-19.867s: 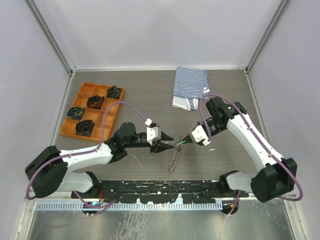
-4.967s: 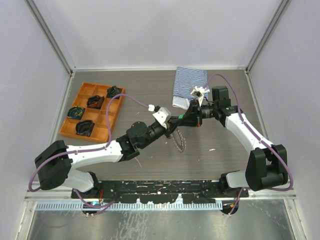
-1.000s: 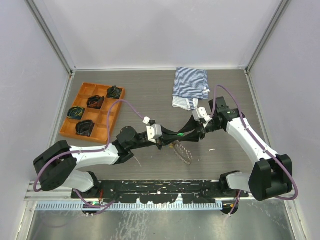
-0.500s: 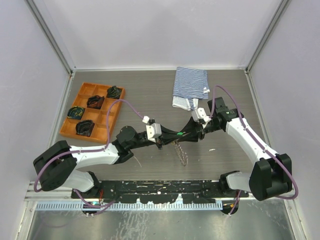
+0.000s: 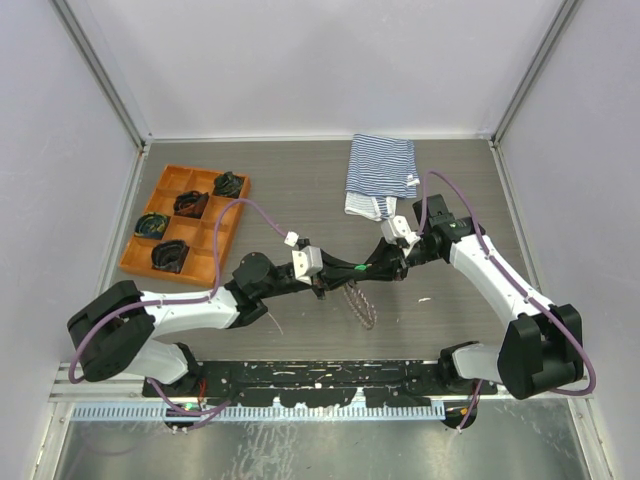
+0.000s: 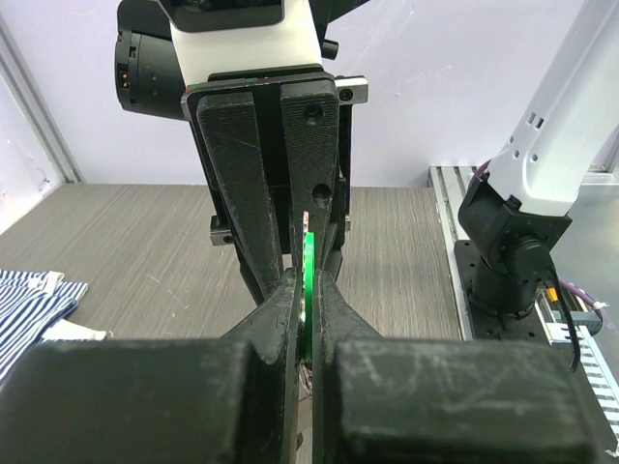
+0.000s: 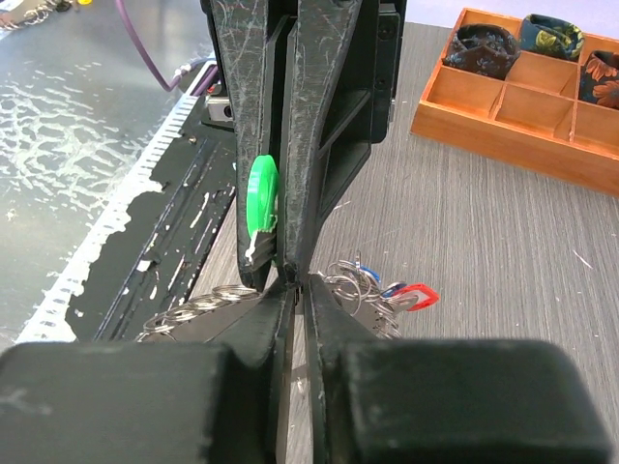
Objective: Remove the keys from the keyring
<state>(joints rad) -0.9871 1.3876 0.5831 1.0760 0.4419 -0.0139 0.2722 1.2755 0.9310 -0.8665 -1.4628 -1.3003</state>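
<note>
My left gripper [image 5: 340, 272] and right gripper [image 5: 383, 266] meet tip to tip above the table's middle. The left gripper [image 6: 308, 290] is shut on the green key [image 6: 309, 256], seen edge-on between its pads. From the right wrist, the green key's head [image 7: 261, 193] sits in the left fingers [image 7: 319, 116]. The right gripper [image 7: 295, 285] is shut on the thin metal of the keyring, right against it. A red key [image 7: 418, 294] and a blue key [image 7: 368, 274] hang on rings beside it. The braided chain [image 5: 361, 304] dangles below to the table.
An orange tray [image 5: 135, 262] with dark bundles stands at the left. A striped blue-white cloth [image 5: 380, 175] lies at the back, behind the right arm. The black rail [image 5: 320, 380] with the arm bases runs along the near edge.
Both grippers have kept their hold. The right gripper has shifted slightly up and left, and the dangling chain has swung a little to the left.
</note>
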